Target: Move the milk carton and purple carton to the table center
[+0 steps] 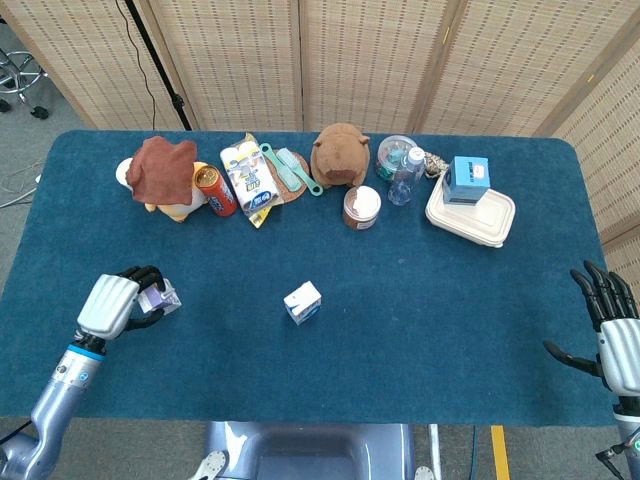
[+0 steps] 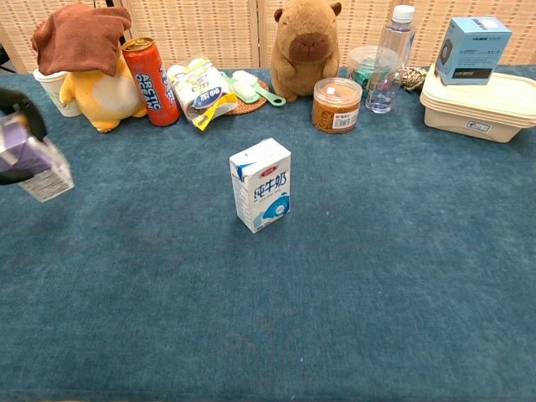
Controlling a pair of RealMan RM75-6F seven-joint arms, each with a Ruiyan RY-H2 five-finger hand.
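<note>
My left hand [image 1: 112, 305] grips the purple carton [image 1: 159, 299] at the tabletop's [image 1: 450, 300] left side, fingers wrapped around it; the milk carton [image 1: 302, 302] stands centrally. My right hand [image 1: 612, 335] idles, fingers spread.

The left hand [image 1: 112, 304] has a pale silver-white back plate and black fingers [image 1: 146, 273]. Behind it sits a wrist cuff with a bright blue ring, then a smooth grey-silver forearm tube. The right hand [image 1: 612, 335] has the same white back and slim, black, segmented fingers [image 1: 598, 288].
</note>
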